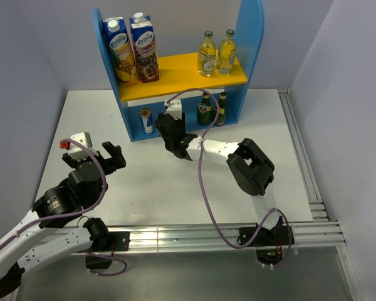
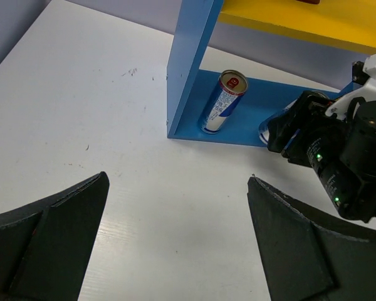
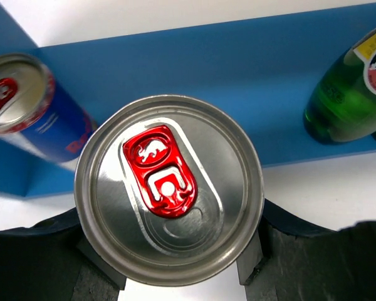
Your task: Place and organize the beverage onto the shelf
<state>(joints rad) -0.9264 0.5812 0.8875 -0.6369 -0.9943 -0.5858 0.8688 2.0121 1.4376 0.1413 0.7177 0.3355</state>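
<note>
**Second can at the shelf's lip, little room to spare**

Gripped can (image 3: pixel 169 216) fills the right wrist view, red tab up. The right gripper (image 1: pixel 173 135) is closed partway around its sides. It hangs over the front edge of the lower board (image 3: pixel 175 56) of the shelf (image 1: pixel 250 37), at the centre of the overhead frame. The left gripper (image 2: pixel 178 244) gapes wide and holds nothing, at lower left.

Likely trouble: the base could catch the board's front edge and tip on release. A drift toward upper left could also knock the standing can (image 3: pixel 25 119) (it looks light and slim).

Count:
- Two cans, one shelved and one held.
- Two green bottles (image 1: pixel 204 110), on the lower board.
- Two yellowish bottles (image 1: pixel 207 55), on the yellow board (image 1: pixel 175 66).
- Two juice cartons (image 1: pixel 120 50), beside them at upper left.
</note>
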